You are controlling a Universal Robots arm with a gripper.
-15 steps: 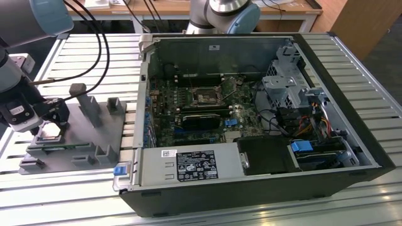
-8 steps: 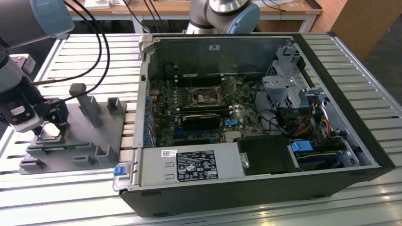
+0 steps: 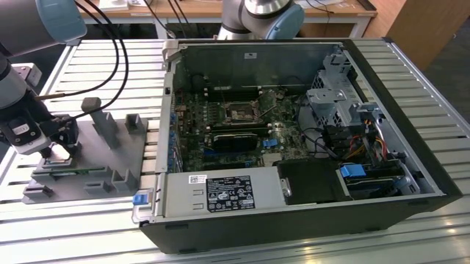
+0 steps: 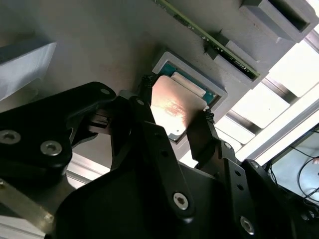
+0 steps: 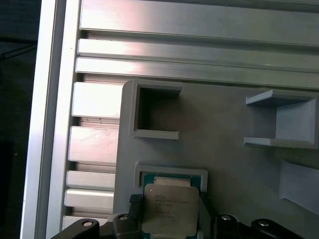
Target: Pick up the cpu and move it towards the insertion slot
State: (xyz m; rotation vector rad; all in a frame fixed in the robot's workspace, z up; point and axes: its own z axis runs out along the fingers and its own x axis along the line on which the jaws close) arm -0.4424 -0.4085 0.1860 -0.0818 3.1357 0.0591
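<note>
Black fingers (image 4: pixel 145 107), in the second wrist view, straddle the cpu (image 4: pixel 174 104) at opposite edges, still in its holder pocket (image 4: pixel 162 62). In the first wrist view it sits inside that pocket's rim. In the exterior view the insertion slot (image 3: pixel 239 114) lies well apart: pickup and transfer remain.

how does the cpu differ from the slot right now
The cpu has a silvery top; the slot is a metal frame with a dark centre. The cpu sits between the jaws of the gripper in the grey holder; the slot lies inside the case. Both are square.
</note>
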